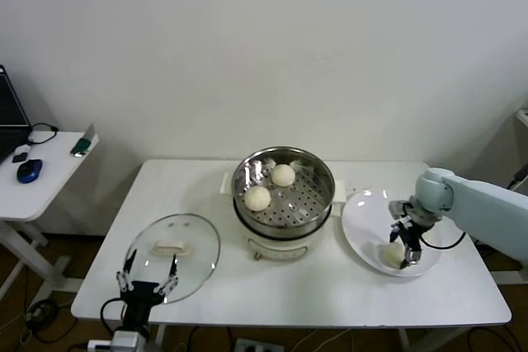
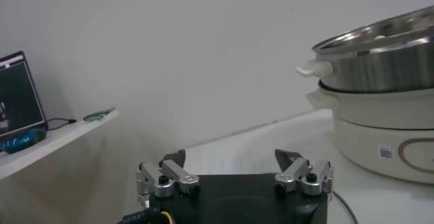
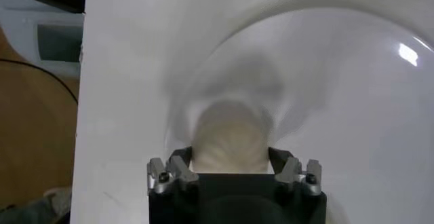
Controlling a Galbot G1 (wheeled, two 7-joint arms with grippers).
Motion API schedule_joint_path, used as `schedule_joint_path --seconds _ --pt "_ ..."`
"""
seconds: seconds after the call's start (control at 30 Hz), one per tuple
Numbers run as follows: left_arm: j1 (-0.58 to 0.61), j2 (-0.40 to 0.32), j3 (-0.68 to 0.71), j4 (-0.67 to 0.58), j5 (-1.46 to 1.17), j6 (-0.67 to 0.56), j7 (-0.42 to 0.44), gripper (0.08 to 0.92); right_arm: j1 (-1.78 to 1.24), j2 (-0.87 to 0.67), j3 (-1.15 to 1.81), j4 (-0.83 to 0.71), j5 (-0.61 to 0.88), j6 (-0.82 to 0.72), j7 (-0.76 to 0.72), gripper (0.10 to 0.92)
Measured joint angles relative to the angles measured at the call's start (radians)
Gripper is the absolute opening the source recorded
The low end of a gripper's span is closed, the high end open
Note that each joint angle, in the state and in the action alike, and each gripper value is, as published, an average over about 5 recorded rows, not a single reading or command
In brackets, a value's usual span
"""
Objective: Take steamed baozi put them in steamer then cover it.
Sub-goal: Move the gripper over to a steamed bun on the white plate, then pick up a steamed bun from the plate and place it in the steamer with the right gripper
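Reaching down over the white plate at the right of the head view, the right pincer has its fingers spread around a steamed baozi lying near the plate's lower edge. In the right wrist view that bun sits squarely between the two fingertips, one on either side, though I cannot tell whether they actually touch the dough.

Two more buns rest side by side on the perforated floor of the steamer, which stands at the centre of the counter, well apart from the pincer.

The cover, glass with a white handle, lies flat on the counter at lower left. The left pincer hangs at the bottom left of the frame just over the cover's near rim, fingers spread and holding nothing; its wrist view shows them wide apart, with the steamer off at the right edge.
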Motion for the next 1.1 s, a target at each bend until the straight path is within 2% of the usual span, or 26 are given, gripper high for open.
schedule_joint_path --seconds 0.47,0.77,1.1 --pt "-0.002 0.002 0.002 -0.001 0.000 -0.001 0.000 0.823 0.080 0.024 -0.026 -0.011 -0.021 0.063 -0.026 0.696" --pt "-0.002 0.004 0.005 -0.006 0.000 -0.002 0.001 0.823 0.340 0.101 -0.144 0.008 -0.068 0.286 -0.080 0.696" --pt "0.004 0.006 0.001 -0.011 -0.003 -0.003 0.001 0.823 0.569 0.252 -0.193 0.052 -0.099 0.548 -0.134 0.702"
